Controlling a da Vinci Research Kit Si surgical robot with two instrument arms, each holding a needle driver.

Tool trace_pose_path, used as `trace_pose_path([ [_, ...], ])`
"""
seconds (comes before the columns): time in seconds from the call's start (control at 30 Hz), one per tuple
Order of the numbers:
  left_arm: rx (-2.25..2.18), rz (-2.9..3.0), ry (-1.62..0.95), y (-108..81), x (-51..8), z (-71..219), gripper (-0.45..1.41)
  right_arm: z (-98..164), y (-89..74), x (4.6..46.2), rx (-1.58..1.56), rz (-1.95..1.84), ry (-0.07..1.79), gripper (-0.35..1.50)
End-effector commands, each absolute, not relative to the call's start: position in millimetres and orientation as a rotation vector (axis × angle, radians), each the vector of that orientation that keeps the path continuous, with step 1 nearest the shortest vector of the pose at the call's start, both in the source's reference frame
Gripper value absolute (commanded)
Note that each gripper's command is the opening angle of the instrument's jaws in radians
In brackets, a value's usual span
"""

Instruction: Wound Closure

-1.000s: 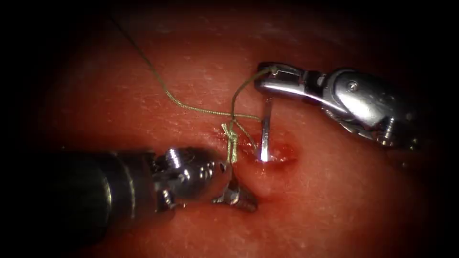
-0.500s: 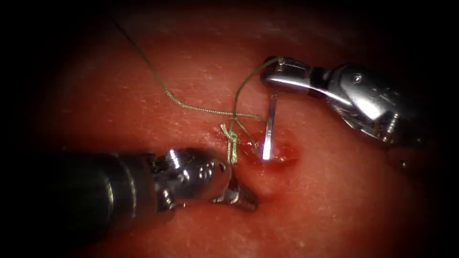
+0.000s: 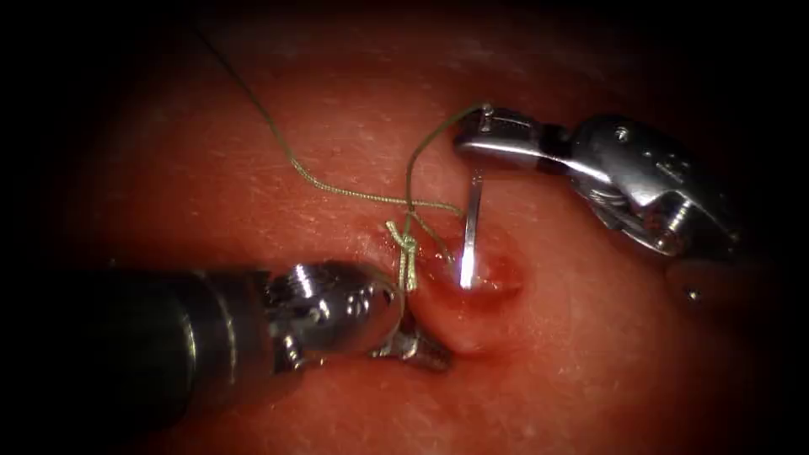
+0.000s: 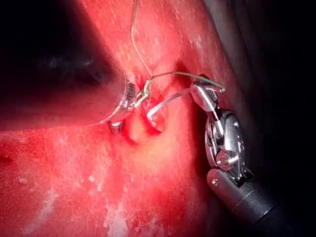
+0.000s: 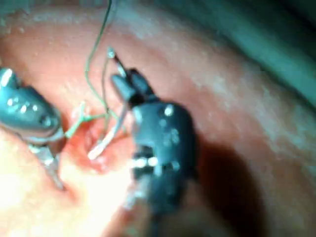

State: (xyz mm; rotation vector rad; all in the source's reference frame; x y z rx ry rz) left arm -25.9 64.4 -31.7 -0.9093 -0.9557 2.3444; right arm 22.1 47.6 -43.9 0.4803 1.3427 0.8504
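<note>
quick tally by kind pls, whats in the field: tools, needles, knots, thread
tools: 2, the left tool pressing on the tissue, the right tool holding the needle's rear end
needles: 1, tip in the tissue
knots: 1
thread: 1
total: 5

Both tools, the right tool [image 3: 484, 135] and the left tool [image 3: 404, 329], are shiny metal. The needle [image 3: 470, 227] is smooth and bright. The tissue [image 3: 590, 337] looks wet and bumpy. The thread [image 3: 337, 190] looks twisted.

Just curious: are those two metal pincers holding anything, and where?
Right end effector holds the needle near its thread end, tip in tissue. Left end effector: cannot tell.
</note>
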Motion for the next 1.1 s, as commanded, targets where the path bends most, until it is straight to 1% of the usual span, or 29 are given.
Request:
trace_pose_path([
  [0.03,-0.910,2.344,-0.958,64.2,-26.4,-31.1,-0.12,-43.5,47.4,23.0,0.508,0.859,1.344,-0.35],
  [0.53,-0.911,2.343,-0.961,64.3,-26.1,-31.2,-0.12,-44.0,44.4,24.3,0.825,0.991,1.217,-0.35],
  [0.83,-0.911,2.343,-0.960,64.3,-26.1,-31.2,-0.13,-43.2,44.2,24.2,0.941,1.170,1.150,-0.35],
  [0.9,-0.911,2.342,-0.961,64.3,-26.0,-31.3,-0.13,-43.0,44.1,24.2,0.951,1.169,1.118,-0.35],
  [1.1,-0.911,2.342,-0.962,64.4,-26.0,-31.4,-0.13,-43.2,43.6,24.4,0.966,1.152,1.107,-0.35],
])
